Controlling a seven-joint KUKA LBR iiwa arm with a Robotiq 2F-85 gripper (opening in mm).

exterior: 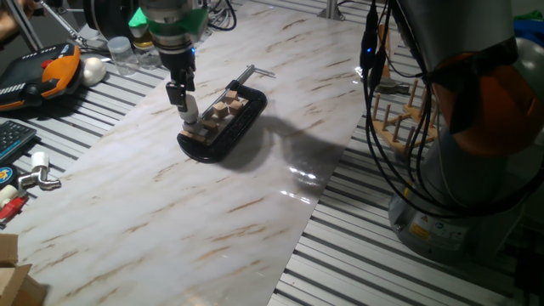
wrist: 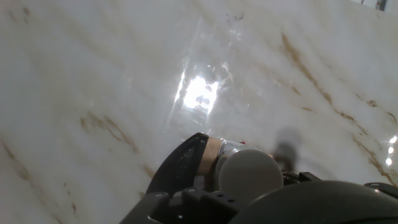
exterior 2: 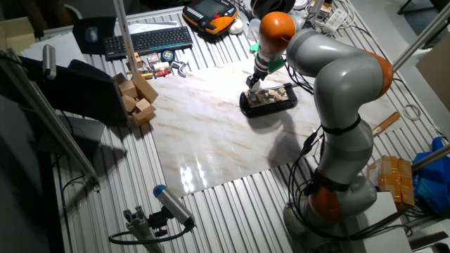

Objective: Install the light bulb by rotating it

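Note:
My gripper (exterior: 187,110) points down at the near-left end of the black clamp (exterior: 228,127), which holds several wooden blocks (exterior: 225,110) on the marble board (exterior: 170,221). In the hand view the small white frosted light bulb (wrist: 247,174) sits between my fingers (wrist: 183,167), with its grey metal screw base (wrist: 231,149) pointing toward the board. The fingers look shut on the bulb. In the fixed views the bulb shows just below the fingers. The gripper (exterior 2: 254,84) and clamp (exterior 2: 268,100) also show in the other fixed view.
The clamp's metal screw handle (exterior: 257,72) sticks out at its far end. A larger white egg-shaped ball (exterior: 92,70) and an orange pendant (exterior: 53,72) lie at the far left. Clear cups (exterior: 123,53), a wooden peg rack (exterior: 406,110) and loose wooden blocks (exterior 2: 137,98) stand around the board.

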